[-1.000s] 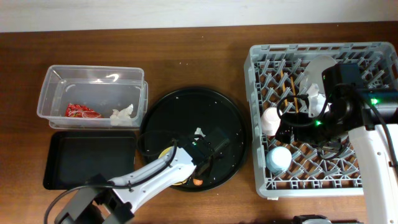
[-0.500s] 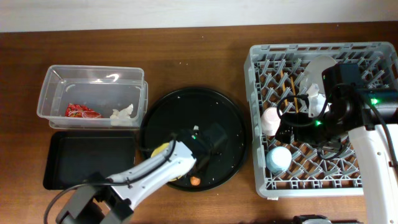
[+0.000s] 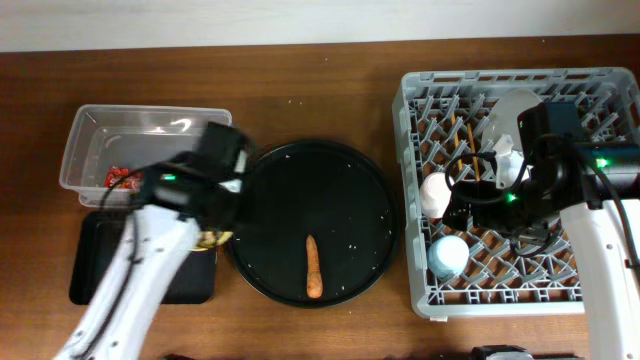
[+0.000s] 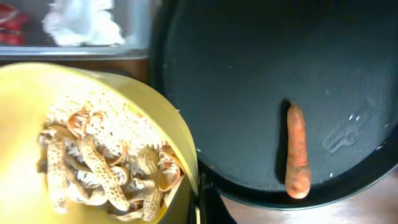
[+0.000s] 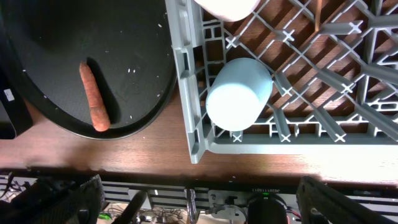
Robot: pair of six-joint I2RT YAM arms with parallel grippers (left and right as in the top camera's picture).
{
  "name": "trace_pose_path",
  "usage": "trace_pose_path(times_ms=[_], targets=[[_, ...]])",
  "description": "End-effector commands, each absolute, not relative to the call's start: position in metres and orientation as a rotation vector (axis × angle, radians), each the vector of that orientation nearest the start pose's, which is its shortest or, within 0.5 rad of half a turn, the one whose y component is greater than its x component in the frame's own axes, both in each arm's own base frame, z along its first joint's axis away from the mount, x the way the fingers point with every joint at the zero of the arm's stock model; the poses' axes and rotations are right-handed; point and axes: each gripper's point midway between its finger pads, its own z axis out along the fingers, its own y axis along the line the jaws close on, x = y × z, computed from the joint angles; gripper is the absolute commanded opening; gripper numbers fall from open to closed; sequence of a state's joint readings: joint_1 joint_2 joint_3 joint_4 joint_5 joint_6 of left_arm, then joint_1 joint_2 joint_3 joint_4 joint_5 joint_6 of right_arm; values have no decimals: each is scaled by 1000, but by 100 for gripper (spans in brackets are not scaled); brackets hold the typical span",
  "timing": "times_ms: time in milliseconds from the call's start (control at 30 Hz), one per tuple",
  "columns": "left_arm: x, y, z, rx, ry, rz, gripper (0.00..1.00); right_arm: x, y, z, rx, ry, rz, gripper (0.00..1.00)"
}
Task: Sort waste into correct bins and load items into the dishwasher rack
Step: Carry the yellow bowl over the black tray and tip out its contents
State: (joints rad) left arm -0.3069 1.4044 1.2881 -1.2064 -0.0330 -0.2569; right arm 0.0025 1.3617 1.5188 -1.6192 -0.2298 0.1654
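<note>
Yellow bowl (image 4: 149, 112) of food scraps (image 4: 106, 165), pinched at its rim by the fully closed left hand (image 4: 199, 194), hangs over the right end of the shallow black tray (image 3: 95, 260).

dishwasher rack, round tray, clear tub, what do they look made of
The dishwasher rack looks like matte grey moulded plastic, given its lattice and pegs. The round tray is black with a faint sheen and an embossed mark, probably plastic. The clear tub looks like glossy transparent plastic: see-through walls, bright glare spot.
</note>
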Motion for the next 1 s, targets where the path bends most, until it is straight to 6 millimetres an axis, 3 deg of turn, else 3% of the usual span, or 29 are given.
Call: trace_pose_path(times_ms=[0,167,267,367,433,600,967], targets=[[284,-63,184,18,2836,-294,0,224,40,229,245,3026,370,98],[288,-42,173,-101,2745,-702,0,224,40,229,245,3026,370,98],[287,-27,177,-162,2554,-1008,0,224,40,229,245,3026,370,98],[280,9,177,-303,2294,-1186,0,224,40,229,245,3026,370,98],[271,35,180,-396,2114,-1239,0,224,40,229,245,3026,370,99],[248,87,178,-642,1884,-1205,0,224,40,229,245,3026,370,98],[248,94,192,-639,1776,-1236,0,224,40,229,245,3026,370,98]])
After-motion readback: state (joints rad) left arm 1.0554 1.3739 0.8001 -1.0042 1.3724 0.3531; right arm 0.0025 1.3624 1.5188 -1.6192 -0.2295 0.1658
